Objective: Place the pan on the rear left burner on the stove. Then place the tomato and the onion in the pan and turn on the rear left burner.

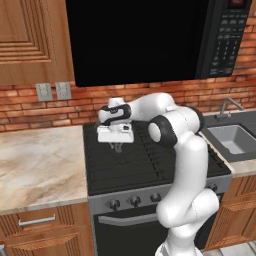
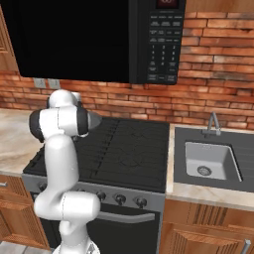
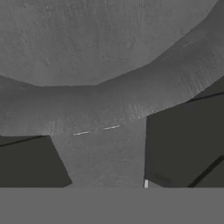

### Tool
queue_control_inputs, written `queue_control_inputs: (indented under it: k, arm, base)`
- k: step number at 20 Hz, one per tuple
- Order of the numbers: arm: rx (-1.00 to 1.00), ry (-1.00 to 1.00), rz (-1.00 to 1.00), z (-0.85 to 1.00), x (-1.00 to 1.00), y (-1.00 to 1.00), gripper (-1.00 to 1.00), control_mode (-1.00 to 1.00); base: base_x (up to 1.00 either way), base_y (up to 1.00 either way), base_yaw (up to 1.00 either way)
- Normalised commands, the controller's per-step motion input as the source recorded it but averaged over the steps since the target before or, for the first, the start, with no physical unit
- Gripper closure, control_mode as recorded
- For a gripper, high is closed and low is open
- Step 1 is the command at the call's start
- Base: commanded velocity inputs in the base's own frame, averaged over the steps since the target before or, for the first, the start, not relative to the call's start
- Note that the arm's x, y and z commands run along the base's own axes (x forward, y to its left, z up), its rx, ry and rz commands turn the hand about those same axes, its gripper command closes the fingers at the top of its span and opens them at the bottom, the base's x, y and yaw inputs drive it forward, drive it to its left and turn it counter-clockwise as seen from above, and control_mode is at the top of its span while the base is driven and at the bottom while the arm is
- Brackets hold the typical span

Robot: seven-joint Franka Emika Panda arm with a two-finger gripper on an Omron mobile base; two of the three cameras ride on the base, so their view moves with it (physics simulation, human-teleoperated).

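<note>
The pan [image 3: 105, 57] is a round grey metal dish, very close in the hand view. Its short handle [image 3: 103, 153] runs down toward the bottom edge, where my fingers would be. It lies over the black grates of the stove [image 3: 183, 140]. In the left base view my gripper [image 1: 118, 146] points straight down over the rear left part of the stove [image 1: 165, 165], its fingers close together. The arm hides the hand in the right base view, above the stove [image 2: 134, 149]. The tomato and the onion are out of view.
A row of dark knobs [image 1: 135, 201] lines the stove's grey front panel. A marble counter [image 1: 40, 165] lies to the left, and a sink [image 2: 211, 158] with a faucet to the right. A black microwave [image 2: 99, 39] hangs above the stove against the brick wall.
</note>
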Motion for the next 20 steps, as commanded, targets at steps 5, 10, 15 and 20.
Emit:
queue_control_inputs:
  k: [5,10,15,20]
  arm:
    - [0.01,0.01,-0.05,-0.36,0.0,-0.22,1.0,-1.0]
    - [0.0,0.0,-0.07,-0.3,0.03,-0.01,1.0,-1.0]
    - [0.0,0.0,-0.07,-0.18,0.01,0.0,-1.0,-1.0]
    - [0.0,0.0,-0.06,-0.02,-0.03,-0.06,-1.0,-1.0]
  base:
    - [0.0,0.0,0.0]
    - [0.0,0.0,0.0]
    - [0.0,0.0,0.0]
    - [0.0,0.0,0.0]
